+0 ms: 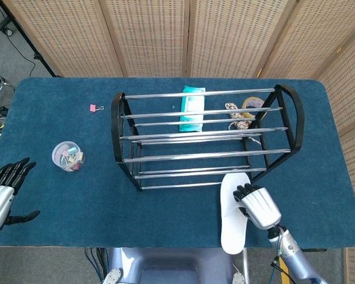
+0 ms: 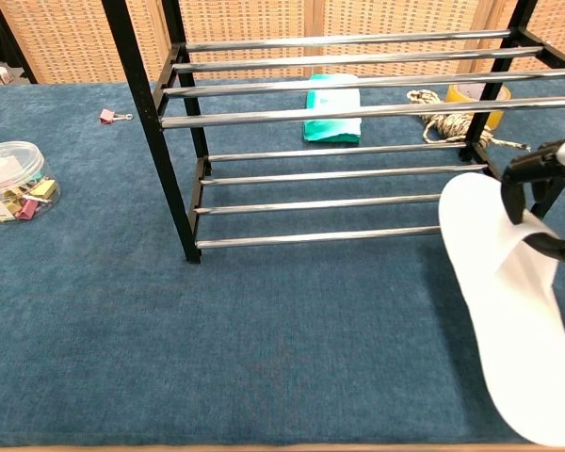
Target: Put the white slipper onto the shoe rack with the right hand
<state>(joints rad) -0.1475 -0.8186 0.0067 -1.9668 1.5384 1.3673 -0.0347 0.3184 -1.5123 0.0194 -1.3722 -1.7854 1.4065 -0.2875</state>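
The white slipper [image 1: 232,228] [image 2: 508,311] lies lengthwise just in front of the right end of the black and chrome shoe rack [image 1: 207,155] [image 2: 311,204]. Its heel reaches past the table's front edge in the head view. My right hand [image 1: 257,205] [image 2: 544,202] is on the slipper's toe half, dark fingers curled around its strap and gripping it. The toe points at the rack's lower bars, a short way off. Whether the slipper is off the cloth I cannot tell. My left hand [image 1: 3,192] hovers at the table's left edge, fingers apart and holding nothing.
Behind the rack lie a teal packet [image 1: 192,108] [image 2: 333,115], a coil of rope [image 1: 239,116] [image 2: 443,118] and a yellow tape roll [image 1: 254,103] [image 2: 471,93]. A clear tub of clips [image 1: 68,155] [image 2: 14,179] and a pink clip [image 1: 95,107] [image 2: 108,116] sit to the left.
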